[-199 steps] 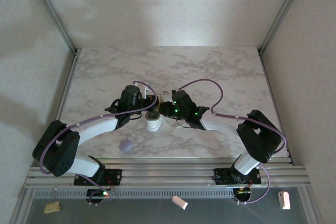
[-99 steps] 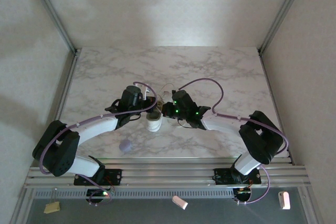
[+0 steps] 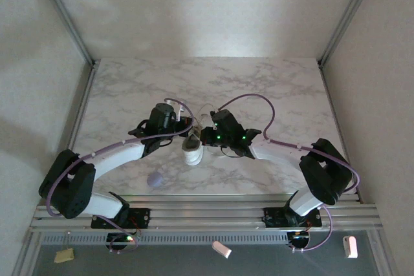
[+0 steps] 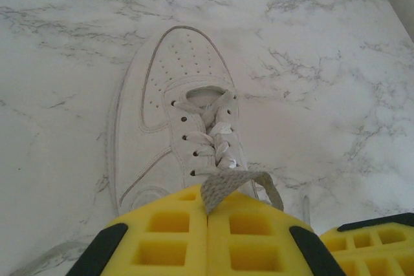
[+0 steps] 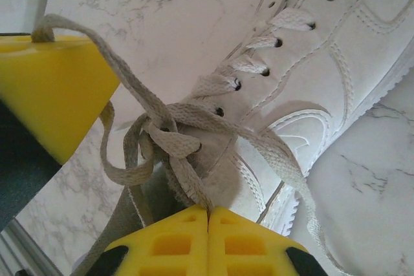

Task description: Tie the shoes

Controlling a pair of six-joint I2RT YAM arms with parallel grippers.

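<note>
The small white sneaker (image 3: 193,149) lies mid-table with its heel toward the arms' bases, between the two grippers. In the left wrist view the sneaker (image 4: 169,114) lies below my left gripper (image 4: 207,206), whose yellow pads are shut on a loop of white lace (image 4: 236,182). My right gripper (image 5: 208,210) is shut on another stretch of lace (image 5: 184,176) that runs up into a loose knot (image 5: 165,130) over the shoe's tongue. The sneaker (image 5: 323,63) stretches to the upper right there. The left gripper's yellow finger (image 5: 52,88) holds lace at the left.
A small lavender round blob (image 3: 155,180) sits on the marble table (image 3: 272,82) near the front edge, left of the shoe. Metal frame posts and grey walls stand on both sides. Lavender cables arch over both wrists.
The shoe has turned and shifted a little, its heel now pointing more toward the front right. Both grippers stayed close over its laces, each moving slightly.
</note>
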